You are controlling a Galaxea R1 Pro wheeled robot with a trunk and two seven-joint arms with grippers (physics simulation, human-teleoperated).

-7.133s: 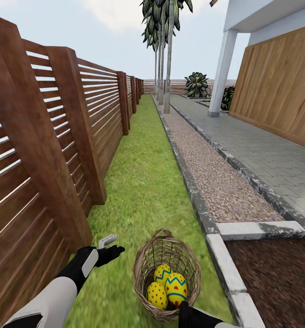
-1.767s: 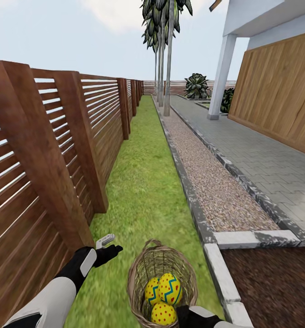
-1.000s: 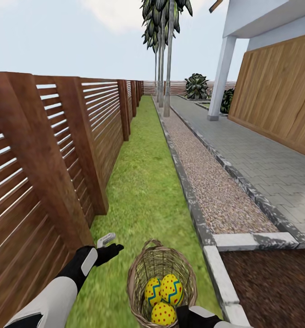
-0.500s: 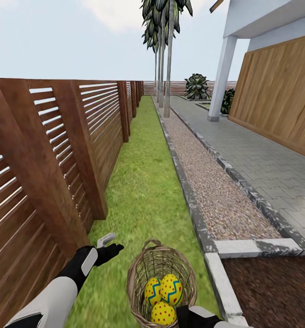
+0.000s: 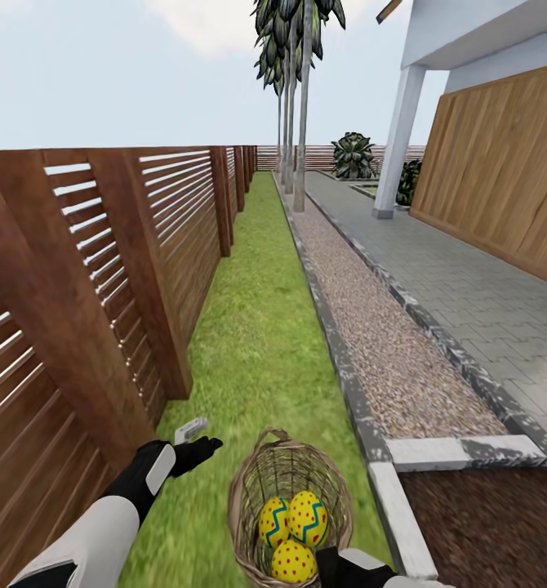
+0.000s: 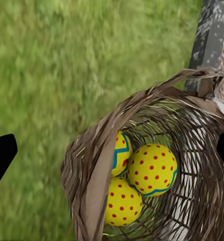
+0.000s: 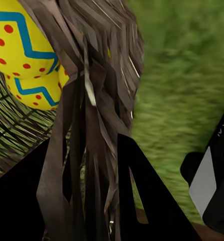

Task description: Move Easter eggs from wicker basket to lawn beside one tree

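The wicker basket hangs just above the lawn at the bottom of the head view. Three Easter eggs lie inside it: two zigzag-banded ones and a dotted one. My right gripper is shut on the basket's near rim; in the right wrist view its black fingers clasp the wicker strands, with an egg behind. My left gripper is open beside the basket, over grass. In the left wrist view its gripper spans the basket and eggs. Tall grey tree trunks stand far ahead.
A brown slatted fence runs close along the left. A grey stone kerb bounds the grass on the right, then a gravel strip, grey paving and a dark mulch bed. A white pillar and a wooden wall lie beyond.
The whole view has hardly advanced along the lawn, with the near fence top sinking lower on the left. Basket, eggs and both grippers keep their places in the picture over the last second.
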